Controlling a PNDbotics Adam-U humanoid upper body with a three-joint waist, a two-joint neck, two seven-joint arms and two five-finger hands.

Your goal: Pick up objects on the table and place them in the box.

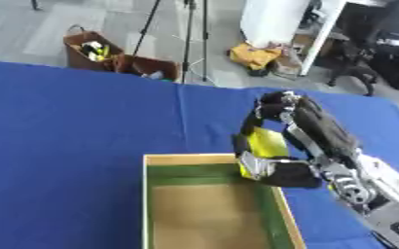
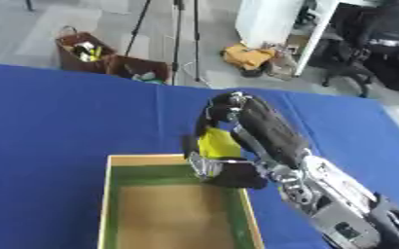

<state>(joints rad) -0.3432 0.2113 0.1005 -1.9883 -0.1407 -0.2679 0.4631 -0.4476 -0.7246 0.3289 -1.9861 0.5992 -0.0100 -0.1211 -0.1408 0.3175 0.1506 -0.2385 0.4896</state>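
My right hand (image 1: 298, 127) comes in from the lower right and hangs over the far right corner of the box (image 1: 165, 194). Its fingers and thumb are curled round a yellow object (image 1: 263, 146), which sits just above the box's far rim. The box is a wooden tray with green inner walls and a brown floor, and nothing shows inside it. My left hand is in no view.
A blue cloth covers the table (image 1: 83, 126). Beyond its far edge, on the floor, stand a brown bag (image 1: 90, 48), tripod legs (image 1: 189, 34) and a yellow bundle (image 1: 254, 55). A black chair (image 1: 356, 68) is at the back right.
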